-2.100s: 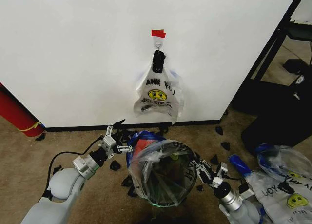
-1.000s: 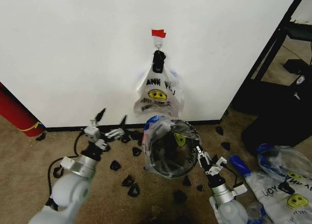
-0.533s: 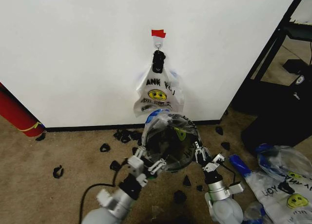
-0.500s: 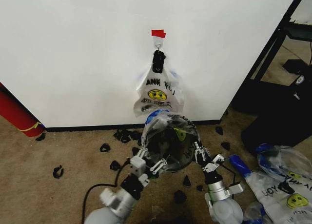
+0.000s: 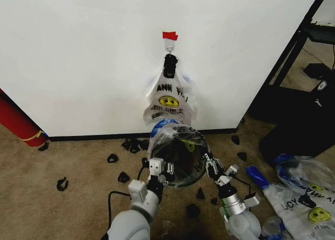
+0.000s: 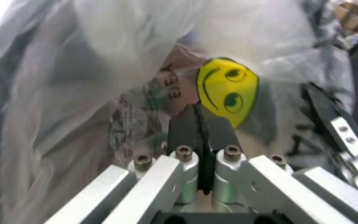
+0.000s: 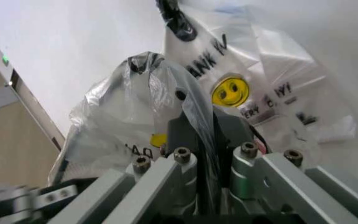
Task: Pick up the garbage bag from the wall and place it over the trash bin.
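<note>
Crinkly translucent garbage bag point(image 5: 178, 151) over trash bin point(image 5: 180, 172)

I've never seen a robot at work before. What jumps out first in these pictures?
The garbage bag, printed with a yellow smiley, is draped over the trash bin on the carpet by the wall. The left gripper and right gripper each pinch its plastic at opposite sides of the rim. Just above, a bunch of same-printed bags hangs from a black clip under red tape.
</note>
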{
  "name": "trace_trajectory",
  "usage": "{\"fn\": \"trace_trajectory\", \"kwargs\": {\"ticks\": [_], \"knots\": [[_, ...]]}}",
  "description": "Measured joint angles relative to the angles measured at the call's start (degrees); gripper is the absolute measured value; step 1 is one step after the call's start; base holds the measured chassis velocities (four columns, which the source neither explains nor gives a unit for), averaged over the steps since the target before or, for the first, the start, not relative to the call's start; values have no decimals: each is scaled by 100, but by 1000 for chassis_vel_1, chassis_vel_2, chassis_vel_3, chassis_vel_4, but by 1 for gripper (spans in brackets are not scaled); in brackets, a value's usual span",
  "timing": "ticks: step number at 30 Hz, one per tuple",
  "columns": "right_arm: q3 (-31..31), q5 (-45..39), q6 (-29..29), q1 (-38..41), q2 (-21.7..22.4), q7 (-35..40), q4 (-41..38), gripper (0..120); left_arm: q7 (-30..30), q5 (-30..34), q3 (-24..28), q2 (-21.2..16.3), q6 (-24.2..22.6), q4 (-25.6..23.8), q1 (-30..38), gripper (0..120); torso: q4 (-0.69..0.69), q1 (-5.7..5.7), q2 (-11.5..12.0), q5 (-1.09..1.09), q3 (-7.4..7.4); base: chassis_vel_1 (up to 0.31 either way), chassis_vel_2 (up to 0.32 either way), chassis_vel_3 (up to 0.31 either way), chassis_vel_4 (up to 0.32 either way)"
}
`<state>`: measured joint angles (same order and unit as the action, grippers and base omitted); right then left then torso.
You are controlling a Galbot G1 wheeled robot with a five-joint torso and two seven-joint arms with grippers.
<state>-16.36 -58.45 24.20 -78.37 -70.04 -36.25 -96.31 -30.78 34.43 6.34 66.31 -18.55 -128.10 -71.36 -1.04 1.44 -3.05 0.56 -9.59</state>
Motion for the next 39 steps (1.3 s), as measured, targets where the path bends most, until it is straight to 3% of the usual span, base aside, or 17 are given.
{"fn": "trace_trajectory", "kwargs": {"ticks": [12,17,25,30,39], "knots": [[102,123,22,268,-161,32,289,1,-1337,248,775,256,-70,1011,1218,0,0,0,0,0,0,0,0,0,0],[131,182,34,376,-239,44,415,1,-1938,426,1328,427,-98,1471,1816,0,0,0,0,0,0,0,0,0,0],[100,218,35,287,-281,27,287,1,-2372,720,1657,666,-120,2112,2491,0,0,0,0,1,0,0,0,0,0],[54,203,40,188,-248,20,182,1,-2503,742,1615,748,-177,2263,2629,0,0,0,0,1,0,0,0,0,0],[32,192,80,151,-269,20,141,1,-2511,538,1502,658,-238,2017,2388,0,1,0,0,1,0,0,0,0,0]]}}
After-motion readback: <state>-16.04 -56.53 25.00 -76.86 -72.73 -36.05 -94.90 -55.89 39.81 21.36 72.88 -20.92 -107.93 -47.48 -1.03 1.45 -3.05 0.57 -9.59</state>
